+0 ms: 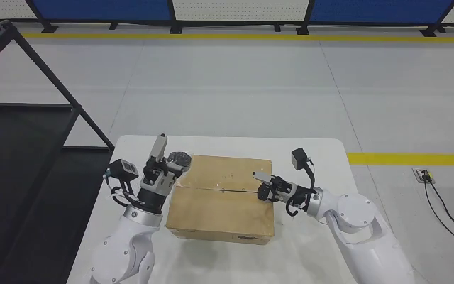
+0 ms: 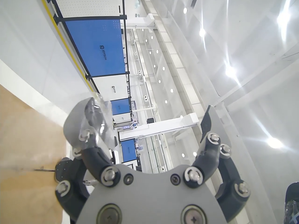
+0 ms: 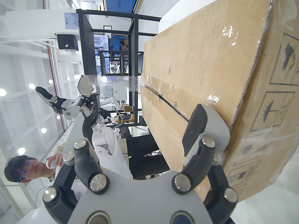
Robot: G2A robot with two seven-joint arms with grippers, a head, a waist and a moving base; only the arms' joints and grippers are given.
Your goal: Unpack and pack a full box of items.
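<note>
shut box (image 1: 221, 202) at table (image 1: 234, 263) centre, room alongside

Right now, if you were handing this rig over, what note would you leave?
Left gripper: open, at the left end of the box; clear tape is stuck to one finger and stretches to the seam.
Right gripper: open, at the box's right end by the seam.
Box: on the table, flaps shut.
Done: tape partly peeled.
Left: free the tape, open flaps, unpack, repack.

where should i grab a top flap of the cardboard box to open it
Likely the flap's free edge at the centre seam of the cardboard box, where a dark gap shows between the flaps. Come from above at the seam's end by the right tool, slipping one finger into the gap.
</note>
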